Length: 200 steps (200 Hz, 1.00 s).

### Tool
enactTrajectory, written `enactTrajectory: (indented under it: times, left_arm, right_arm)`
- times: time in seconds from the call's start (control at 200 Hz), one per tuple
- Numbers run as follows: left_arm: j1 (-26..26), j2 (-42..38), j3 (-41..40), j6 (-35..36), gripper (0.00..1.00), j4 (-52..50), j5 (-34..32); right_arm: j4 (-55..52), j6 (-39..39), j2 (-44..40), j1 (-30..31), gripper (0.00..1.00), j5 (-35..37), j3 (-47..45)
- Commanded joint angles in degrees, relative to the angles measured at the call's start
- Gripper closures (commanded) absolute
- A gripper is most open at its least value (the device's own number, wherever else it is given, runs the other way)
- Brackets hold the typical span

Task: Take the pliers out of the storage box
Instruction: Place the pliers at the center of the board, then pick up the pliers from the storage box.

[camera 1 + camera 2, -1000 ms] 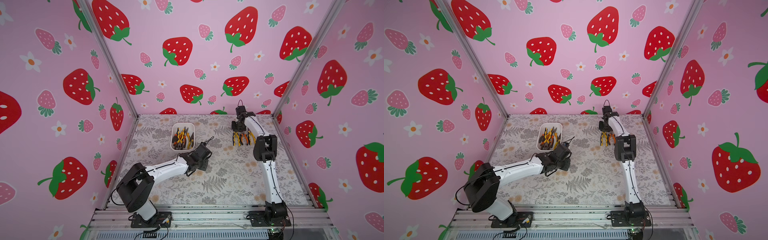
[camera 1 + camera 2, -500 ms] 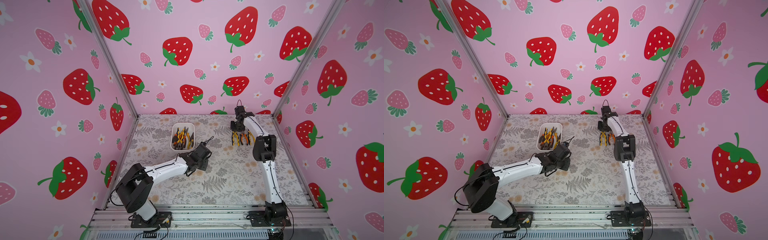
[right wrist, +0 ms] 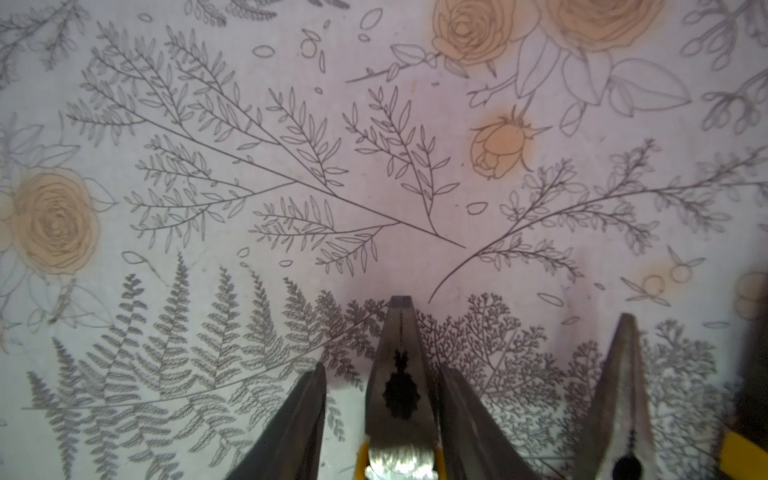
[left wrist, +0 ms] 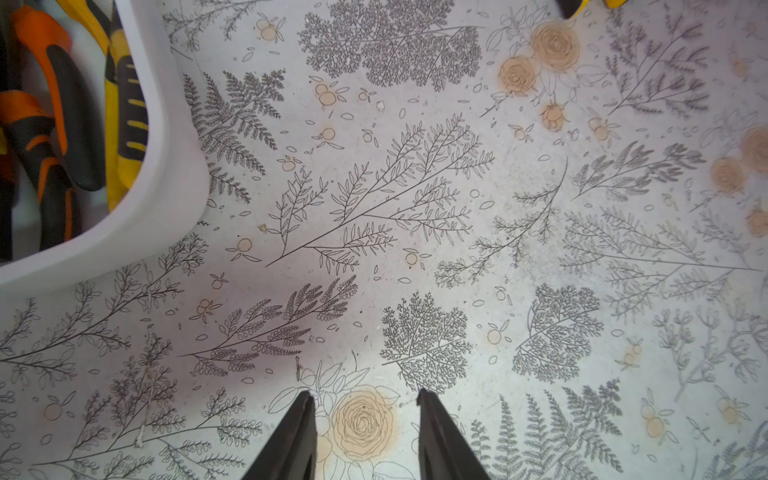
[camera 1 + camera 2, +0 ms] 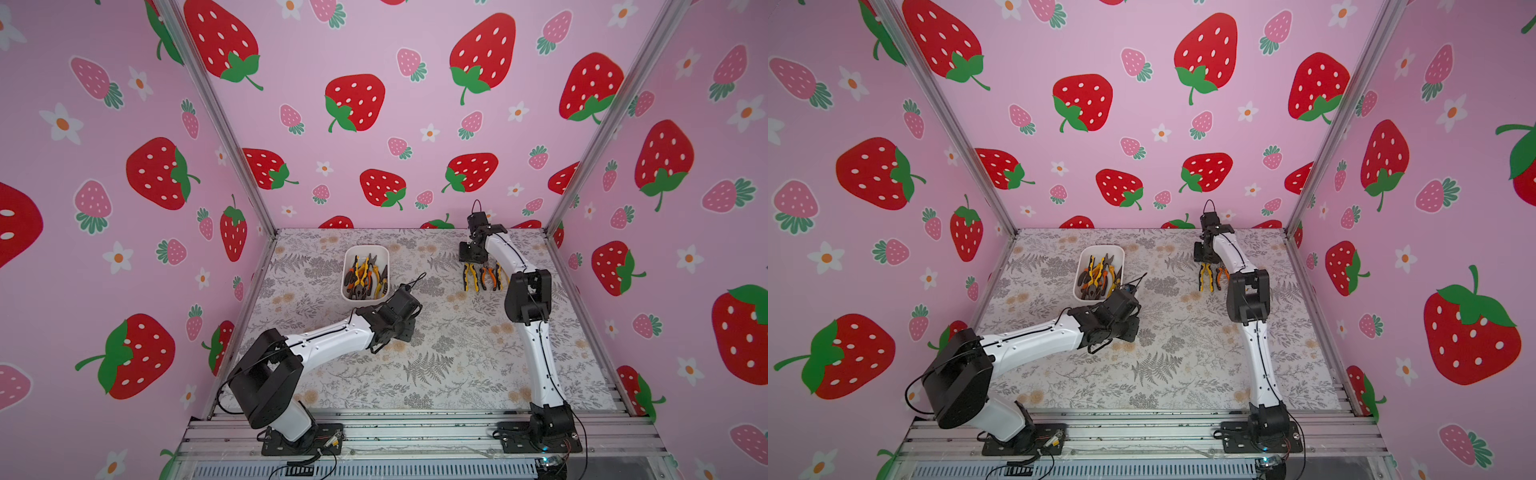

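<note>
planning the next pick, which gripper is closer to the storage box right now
Left. The left gripper hovers just off the storage box's near corner; the right gripper is across the table, astride a pair of pliers lying there.

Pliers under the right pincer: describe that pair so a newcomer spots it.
On the floral table, right of the white storage box, three pliers lie in a row. It is the end pair nearest the box, yellow-and-black handled; its neighbour is orange-and-black.
</note>
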Motion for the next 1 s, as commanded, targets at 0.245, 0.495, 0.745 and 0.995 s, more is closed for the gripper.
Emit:
enactTrajectory:
  times: [0.245,0.495,0.745,0.995]
  left_arm:
    - [1.76,-8.38,0.00,-0.28,0.56,-5.36,-0.54]
    - [17.11,-13.12,0.93,0.30,0.54,-9.08,9.67]
    - [26.84,-1.19,17.04,4.80,0.57,-20.61,11.34]
    - [29.38,9.76,28.20,8.80,0.60,-25.59,7.36]
  right_arm:
    - [-1.19,0.18,-26.38,4.10,0.49,7.74,-10.86]
    - [8.14,6.82,-57.25,15.53,0.50,7.23,-53.45]
    - [3.72,13.98,-70.69,33.90,0.51,12.38,-70.00]
    - [4.38,20.28,-81.38,38.40,0.51,11.26,-79.55]
